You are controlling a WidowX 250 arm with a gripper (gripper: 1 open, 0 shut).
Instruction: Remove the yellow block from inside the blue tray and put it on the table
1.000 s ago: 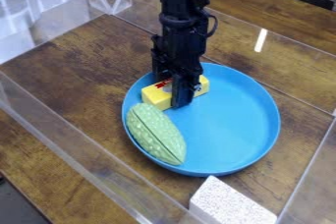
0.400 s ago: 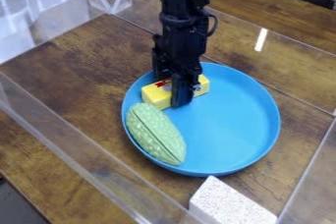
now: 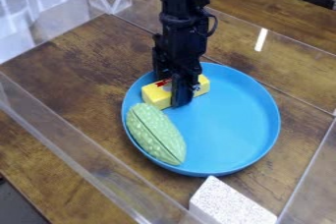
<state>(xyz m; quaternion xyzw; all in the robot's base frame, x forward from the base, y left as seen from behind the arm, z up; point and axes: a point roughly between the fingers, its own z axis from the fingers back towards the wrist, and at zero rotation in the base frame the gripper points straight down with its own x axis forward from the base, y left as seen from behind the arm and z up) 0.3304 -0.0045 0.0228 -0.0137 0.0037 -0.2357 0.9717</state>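
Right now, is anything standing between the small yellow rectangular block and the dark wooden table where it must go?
Only the raised rim of the round blue plastic tray. The black gripper is shut on the yellow block, so lifting it over the rim reaches bare wooden table. The green textured oval item lies beside it.

The arm [image 3: 182, 12] runs out of the top edge, so its upper part is unseen. Its fingers [image 3: 180, 88] stand in front of the yellow block [image 3: 163, 94], hiding most of the label and the contact itself. The white foam block [image 3: 234, 203] is cut off by the bottom edge. The worktop [image 3: 79, 81] ends within view at the lower left. The green item [image 3: 156, 132] covers part of the blue tray [image 3: 243, 120].
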